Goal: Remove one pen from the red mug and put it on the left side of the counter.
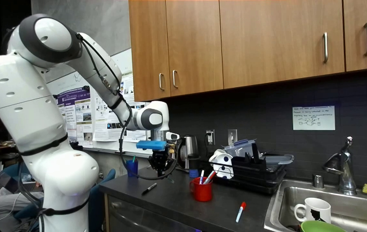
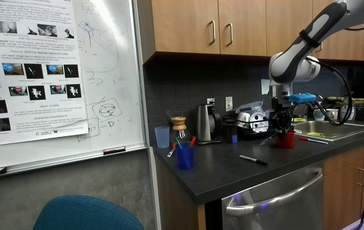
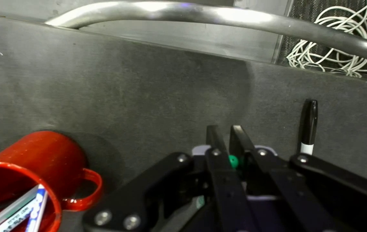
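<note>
The red mug (image 1: 201,193) stands upright on the dark grey counter (image 1: 173,201) with several pens in it; it also shows in an exterior view (image 2: 286,141) and at the lower left of the wrist view (image 3: 46,154). My gripper (image 1: 159,174) is above the counter, beside the mug on its handle side, with its fingers nearly together in the wrist view (image 3: 224,132). They are shut on a slim dark pen (image 2: 267,140) held tilted; its green end (image 3: 233,161) shows between the fingers, and most of its body is hidden by them.
A black-capped pen (image 1: 149,188) lies on the counter near the gripper. A red-and-blue pen (image 1: 240,212) lies near the sink (image 1: 275,206). A blue cup (image 2: 185,158) stands at the counter's end. A kettle (image 2: 205,123) and dish rack (image 1: 251,174) stand along the back.
</note>
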